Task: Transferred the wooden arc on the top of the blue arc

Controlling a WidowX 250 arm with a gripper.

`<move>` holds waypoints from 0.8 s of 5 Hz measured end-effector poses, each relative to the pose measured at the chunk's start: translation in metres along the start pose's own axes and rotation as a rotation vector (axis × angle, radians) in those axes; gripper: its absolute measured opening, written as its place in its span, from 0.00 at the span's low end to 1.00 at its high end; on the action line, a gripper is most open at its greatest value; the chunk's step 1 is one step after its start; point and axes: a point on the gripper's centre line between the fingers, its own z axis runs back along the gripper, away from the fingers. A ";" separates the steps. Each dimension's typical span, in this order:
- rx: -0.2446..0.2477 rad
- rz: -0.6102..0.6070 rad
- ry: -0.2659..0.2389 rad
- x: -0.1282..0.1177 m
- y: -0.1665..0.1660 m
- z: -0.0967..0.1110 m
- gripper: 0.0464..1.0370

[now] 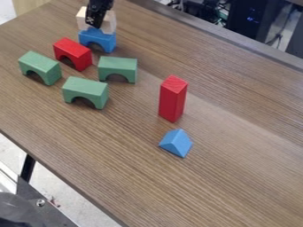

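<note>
At the upper left, the black gripper [95, 21] hangs down in front of the pale wooden arc [109, 22], covering its middle. The wooden arc is upright, its opening facing down, at the top of the blue arc [105, 40]. Blue shows through the wooden arc's opening. The blue arc stands on the table with its own opening down. Whether the two arcs touch cannot be made out.
On the brown table [237, 177], a red arc [73, 53] and several green arcs [86, 91] stand near the blue arc. A tall red block [172, 99] and a blue triangular block [176, 142] are near the middle.
</note>
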 end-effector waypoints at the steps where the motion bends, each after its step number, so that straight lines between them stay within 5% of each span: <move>1: -0.004 -0.006 -0.003 0.000 0.000 0.000 0.52; 4: -0.007 -0.031 -0.001 -0.001 0.001 -0.003 0.52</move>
